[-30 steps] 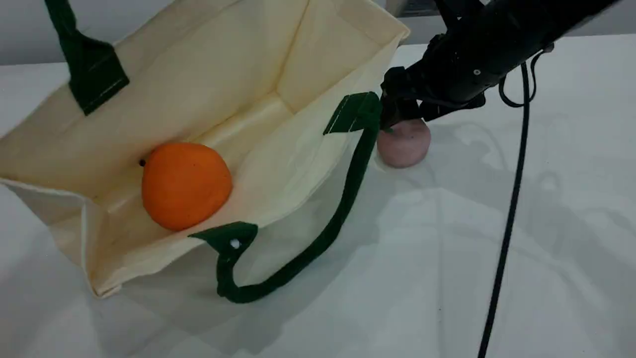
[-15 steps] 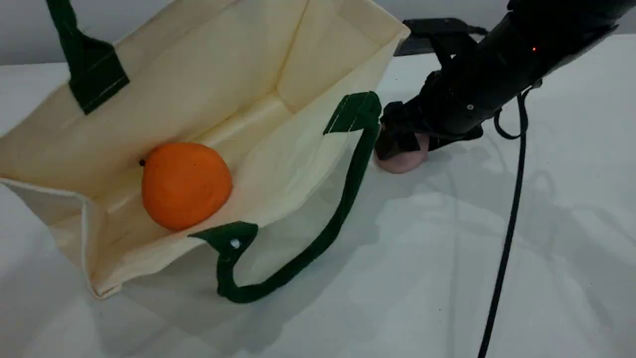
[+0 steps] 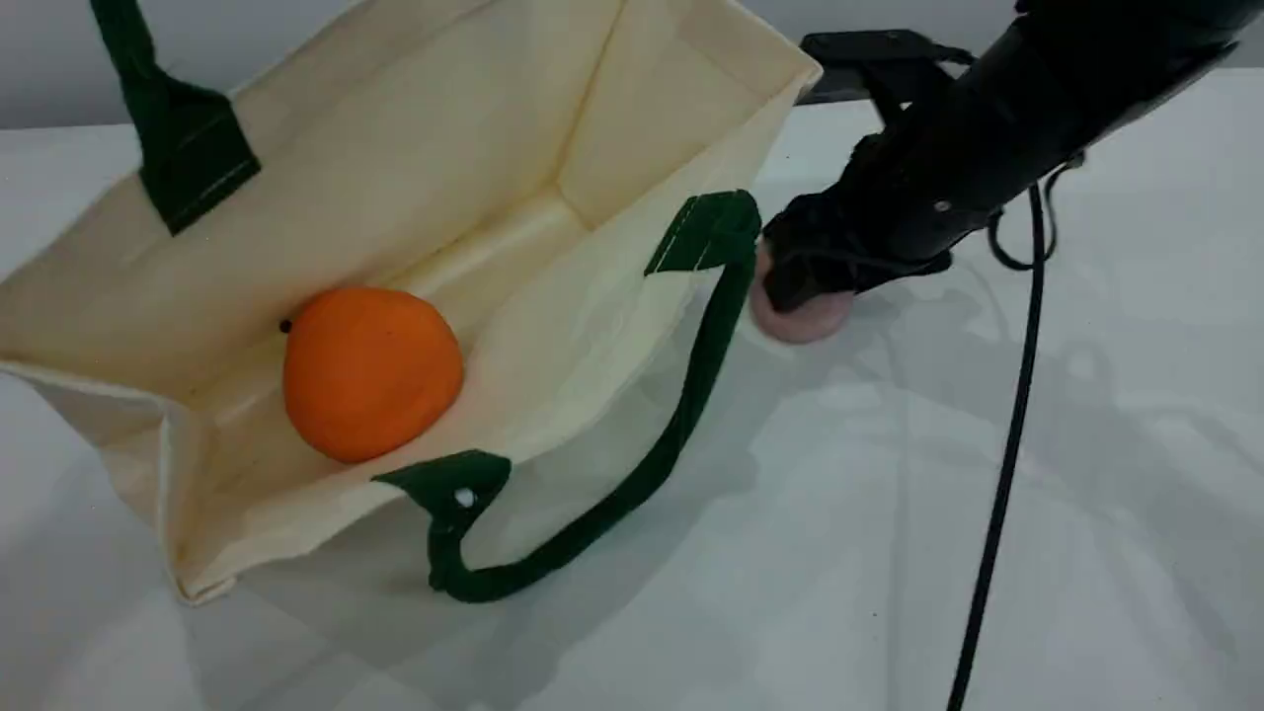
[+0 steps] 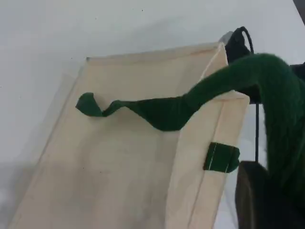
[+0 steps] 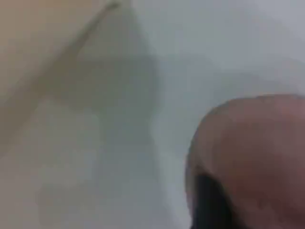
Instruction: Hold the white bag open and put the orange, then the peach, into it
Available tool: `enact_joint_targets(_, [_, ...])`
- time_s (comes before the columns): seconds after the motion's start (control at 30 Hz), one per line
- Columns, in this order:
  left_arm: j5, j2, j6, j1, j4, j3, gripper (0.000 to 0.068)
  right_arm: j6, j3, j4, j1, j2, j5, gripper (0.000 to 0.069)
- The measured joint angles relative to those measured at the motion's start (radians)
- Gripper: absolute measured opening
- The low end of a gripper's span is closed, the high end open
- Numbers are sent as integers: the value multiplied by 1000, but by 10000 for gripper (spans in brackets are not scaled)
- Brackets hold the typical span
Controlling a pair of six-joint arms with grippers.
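Observation:
The white bag lies on its side with its mouth held wide toward the camera. The orange rests inside it. My left gripper shows only in the left wrist view, shut on the bag's upper green handle and lifting it. The peach sits on the table just right of the bag's rim. My right gripper is down over the peach, with fingers on either side of it. The right wrist view is blurred and shows the peach very close, so the jaws' contact is unclear.
The bag's lower green handle loops out across the white table. A black cable hangs from the right arm down to the front edge. A dark flat part of the right arm shows at the back.
The right arm has dropped from just above the peach down onto it. The bag's rim and lower handle have shifted slightly. The orange has not moved.

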Motion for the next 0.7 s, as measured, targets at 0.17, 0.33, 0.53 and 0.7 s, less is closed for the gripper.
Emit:
enact_joint_targets(0.17, [-1, 0, 0, 0, 1, 0, 67, 78, 49, -77, -109, -115, 49, 374])
enact_joint_targets(0.33, [6, 0, 0, 0, 3, 0, 67, 189, 94, -159, -260, -266, 190, 374])
enact_joint_targets(0.53, [-13, 2, 8, 0, 10, 0, 67, 245, 98, -195, -322, -480, 444, 374])
enact_joint_targets(0.7, [-55, 3, 27, 0, 13, 0, 67, 272, 98, -176, -256, -633, 599, 374])
